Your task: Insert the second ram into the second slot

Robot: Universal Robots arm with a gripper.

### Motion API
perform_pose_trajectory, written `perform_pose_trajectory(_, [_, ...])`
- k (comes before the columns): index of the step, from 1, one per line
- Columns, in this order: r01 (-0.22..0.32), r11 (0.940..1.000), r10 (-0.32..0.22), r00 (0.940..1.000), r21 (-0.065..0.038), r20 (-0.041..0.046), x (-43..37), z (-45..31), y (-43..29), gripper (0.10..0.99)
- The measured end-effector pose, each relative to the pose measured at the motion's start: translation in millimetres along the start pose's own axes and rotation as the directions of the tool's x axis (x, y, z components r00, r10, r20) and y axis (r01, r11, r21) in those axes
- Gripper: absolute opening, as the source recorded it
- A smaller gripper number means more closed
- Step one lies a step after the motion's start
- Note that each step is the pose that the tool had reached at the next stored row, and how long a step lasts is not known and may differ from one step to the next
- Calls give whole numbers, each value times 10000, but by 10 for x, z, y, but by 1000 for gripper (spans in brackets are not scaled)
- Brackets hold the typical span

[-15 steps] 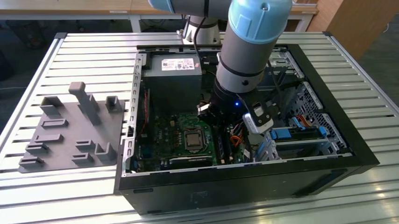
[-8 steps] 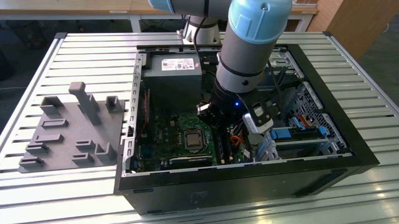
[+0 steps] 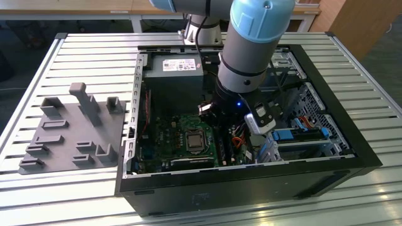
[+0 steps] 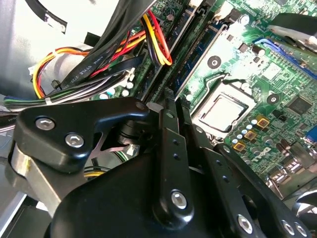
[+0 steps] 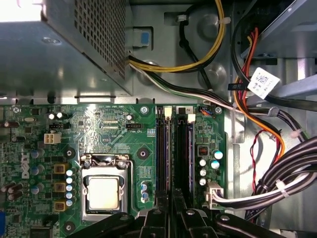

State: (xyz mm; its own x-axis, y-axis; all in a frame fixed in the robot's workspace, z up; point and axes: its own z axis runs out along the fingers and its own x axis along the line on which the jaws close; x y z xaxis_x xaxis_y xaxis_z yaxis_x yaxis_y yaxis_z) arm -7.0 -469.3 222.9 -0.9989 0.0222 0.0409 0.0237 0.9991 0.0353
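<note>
Second ram: cannot be told apart for certain among the long dark memory slots (image 5: 174, 148) on the green motherboard (image 5: 114, 129). In the second wrist view a thin blue board edge (image 4: 198, 52) stands in the slot row on the processor's side, just beyond the gripper (image 4: 168, 114). Whether that is the second stick, I cannot tell.

Gripper position: low inside the open computer case (image 3: 351, 141), directly over the slot rows. In the first wrist view its black linkage (image 5: 173, 215) sits centred between the two pairs of slots, with the white latches (image 5: 167, 112) at the far end.

Fingers: their gap is masked by the gripper's own black body, but they stand narrow; I cannot tell whether they are clamped on a stick.

Surroundings: the silver processor (image 5: 103, 192) lies beside the slots. Bundled coloured cables (image 5: 257, 129) run on the other side. The grey power supply (image 3: 172, 77) sits at the back of the case. On the slatted table (image 3: 88, 52), at the exterior view's left, a grey holder tray (image 3: 69, 132) stands close beside the case.
</note>
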Motion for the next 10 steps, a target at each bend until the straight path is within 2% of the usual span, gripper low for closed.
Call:
perform_pose_trajectory(4, [-1,10000,1,10000,0,-2,3,-80,3,192])
perform_pose_trajectory(6, [0,10000,0,10000,-2,-2,3,-84,3,176])
perform_pose_trajectory(7, [0,10000,0,10000,-3,-2,3,-82,3,114])
perform_pose_trajectory(10, [1,10000,-1,10000,-4,-2,2,-56,2,102])
